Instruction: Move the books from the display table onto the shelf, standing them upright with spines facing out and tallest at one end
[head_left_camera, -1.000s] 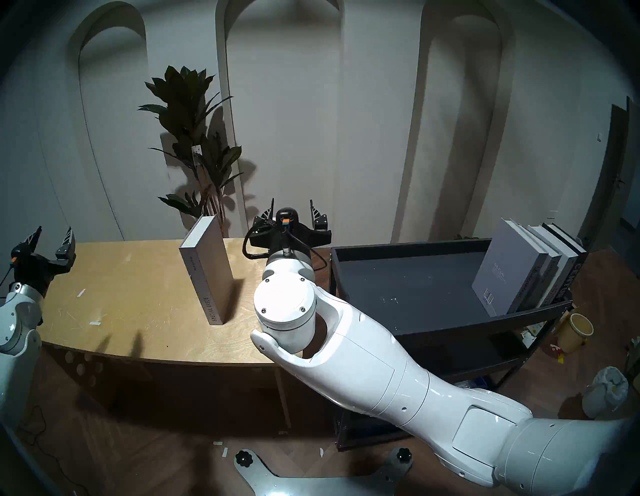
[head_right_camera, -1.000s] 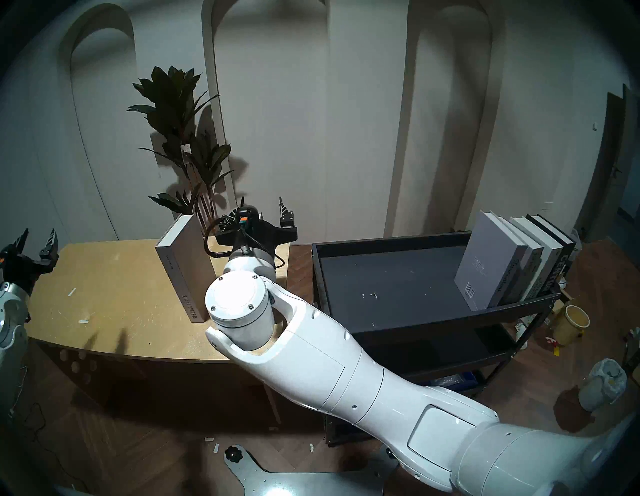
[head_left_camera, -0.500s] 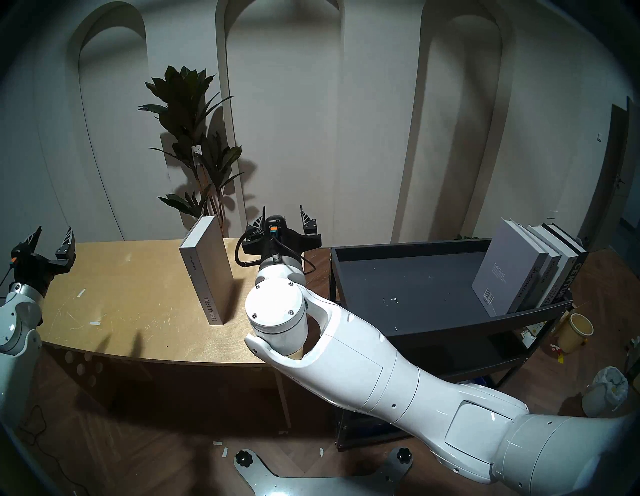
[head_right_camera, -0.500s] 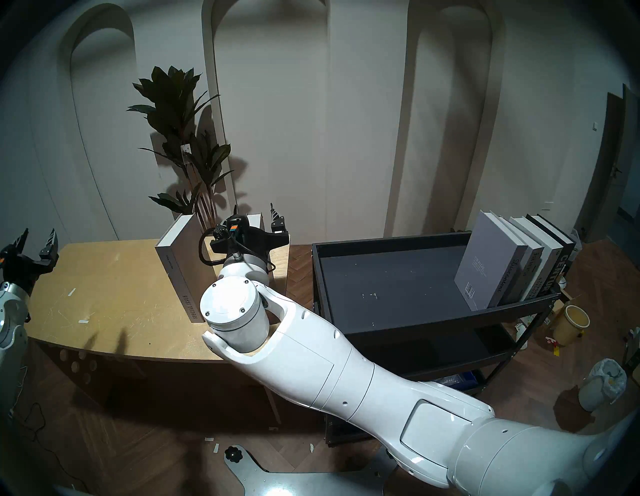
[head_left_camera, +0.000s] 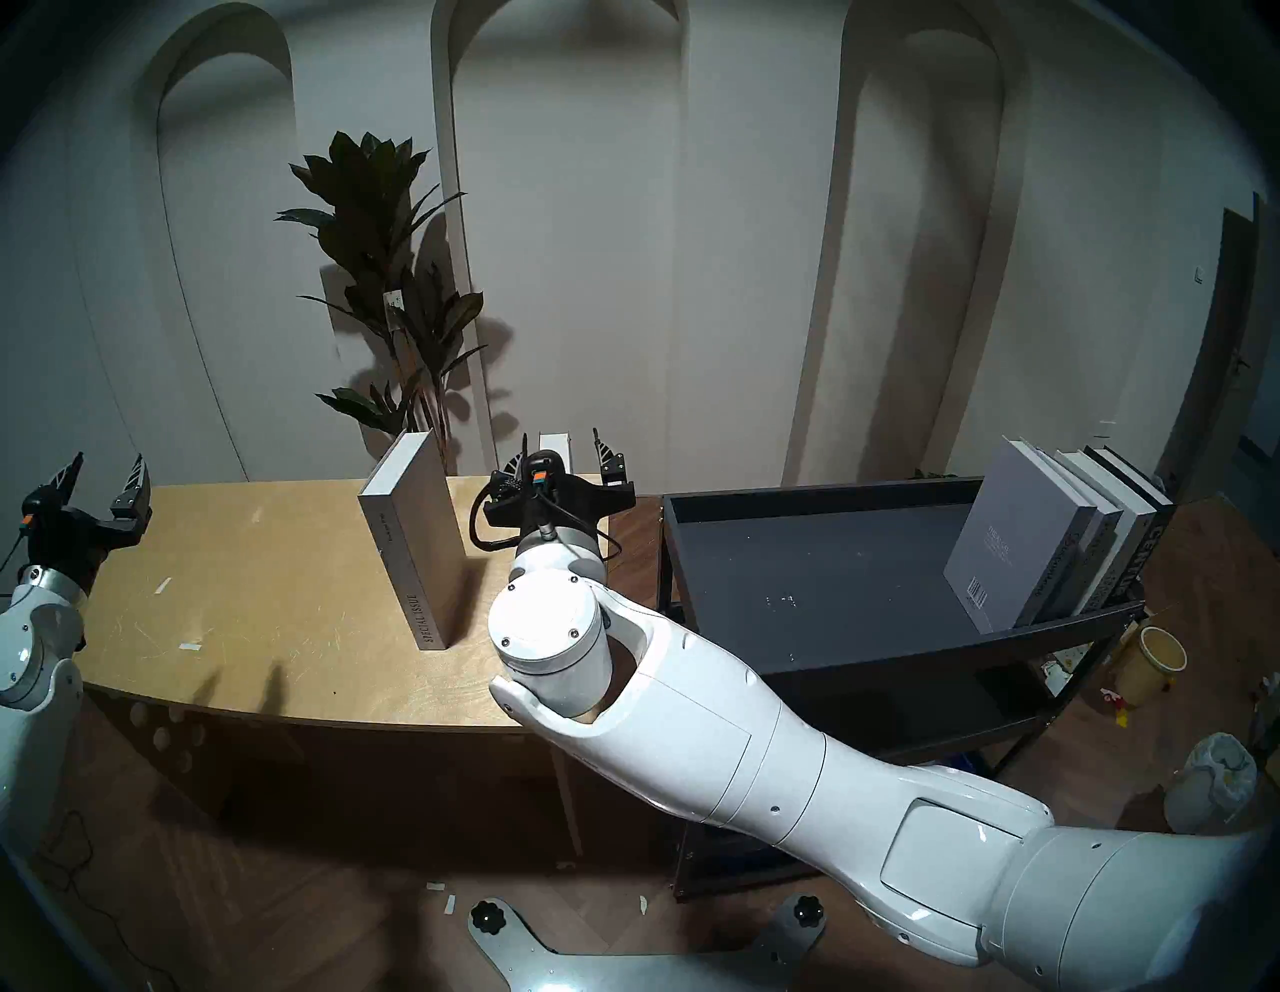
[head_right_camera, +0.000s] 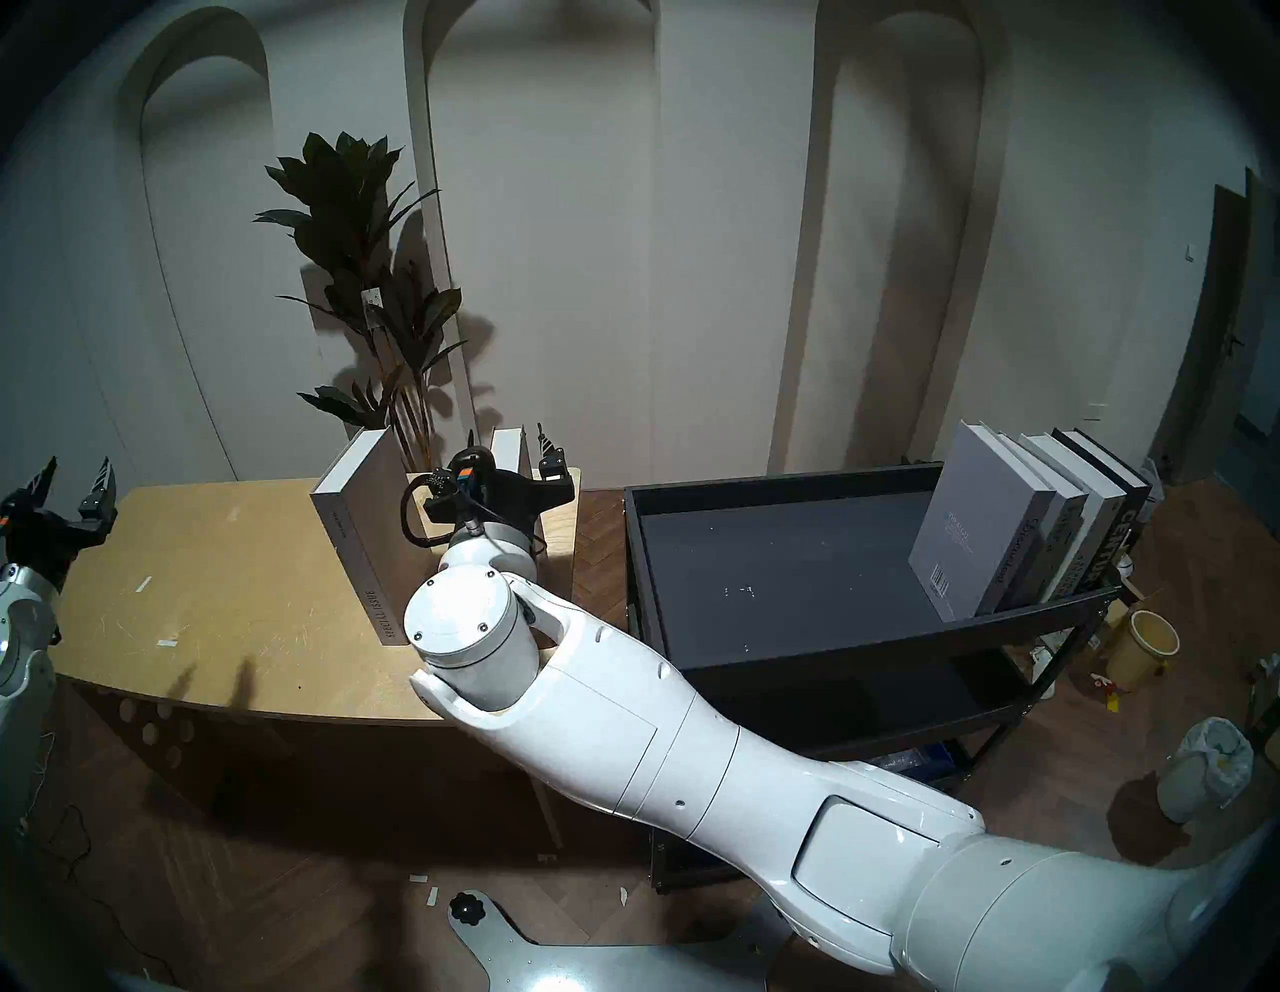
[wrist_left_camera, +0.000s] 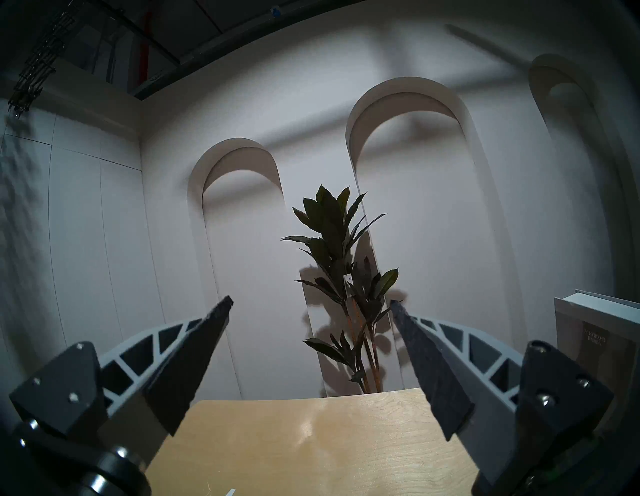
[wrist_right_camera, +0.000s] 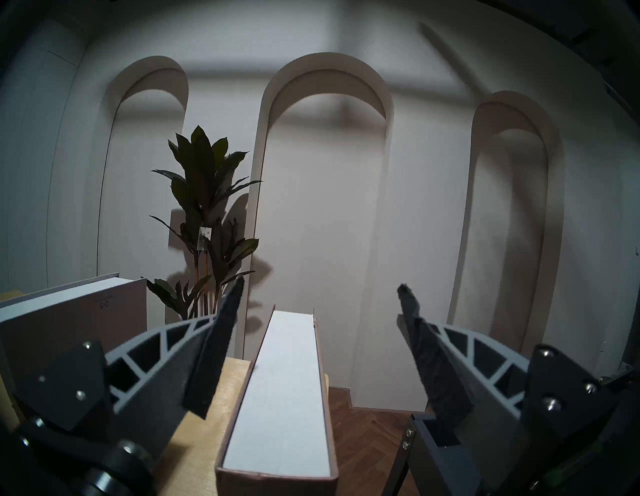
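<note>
The right gripper (wrist_right_camera: 320, 289) was spread wide and held nothing. A thick brown book with white pages (wrist_right_camera: 284, 391) stood upright between its fingers (wrist_right_camera: 214, 350) on the light wooden table (head_left_camera: 277, 596), touching neither. The left gripper (wrist_left_camera: 311, 303) was wide and empty too.

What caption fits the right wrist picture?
Open right gripper straddles a brown-covered book standing on the display table.
</note>
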